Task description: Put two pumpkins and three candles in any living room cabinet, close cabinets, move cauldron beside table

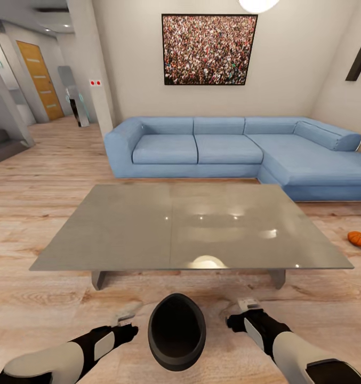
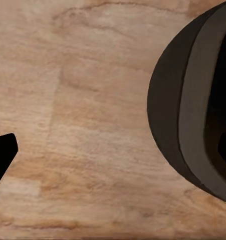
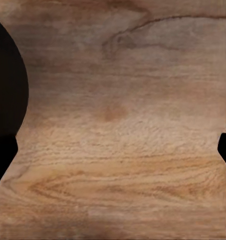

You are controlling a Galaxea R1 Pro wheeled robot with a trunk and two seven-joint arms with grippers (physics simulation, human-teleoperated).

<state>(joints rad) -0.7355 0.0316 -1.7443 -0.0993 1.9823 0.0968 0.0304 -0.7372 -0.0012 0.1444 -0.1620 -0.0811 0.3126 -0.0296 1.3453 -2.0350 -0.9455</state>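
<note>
Living room floor: pot between our two arms, in front of the table.

Left to right we list: left gripper [image 1: 128, 318] above the wood floor [image 1: 36, 298], just beside the pot, whether its fingers are apart or together we cannot tell; black pot [image 1: 176, 331] on the floor, near the table's front edge, mouth facing the camera; grey glossy table [image 1: 127, 229] with blue sofa [image 1: 212, 146] behind; right gripper [image 1: 248, 305] beside the pot, fingers spread wide in the wrist view; one orange pumpkin [image 1: 359, 239] on the floor right of the table.
</note>
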